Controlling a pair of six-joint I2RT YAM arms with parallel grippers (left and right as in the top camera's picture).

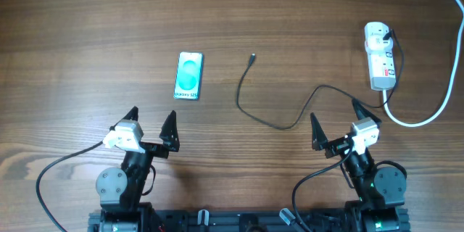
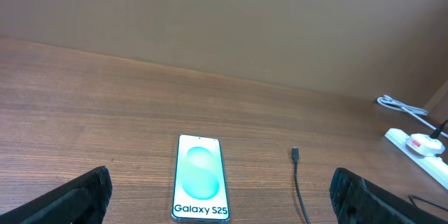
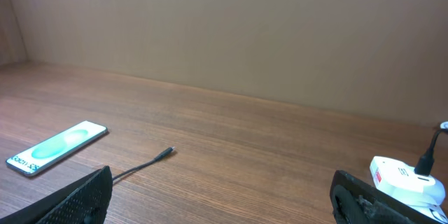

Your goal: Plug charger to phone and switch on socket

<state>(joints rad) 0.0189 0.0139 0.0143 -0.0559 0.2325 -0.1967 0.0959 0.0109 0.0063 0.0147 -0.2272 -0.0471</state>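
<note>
The phone (image 1: 189, 75) lies flat on the wooden table, teal screen up, "Galaxy S25" text at its near end; it also shows in the left wrist view (image 2: 200, 178) and the right wrist view (image 3: 57, 146). The charger, a thin black cable (image 1: 270, 119), curves from its small plug tip (image 1: 251, 59) across to the socket (image 1: 381, 54), a white power strip at the right with a black plug in it. My left gripper (image 1: 151, 125) is open and empty, just near of the phone. My right gripper (image 1: 336, 125) is open and empty, near of the cable.
A thick white lead (image 1: 428, 119) loops from the socket along the table's right side and off the far right corner. A plain beige wall (image 2: 224, 21) rises behind the table's far edge.
</note>
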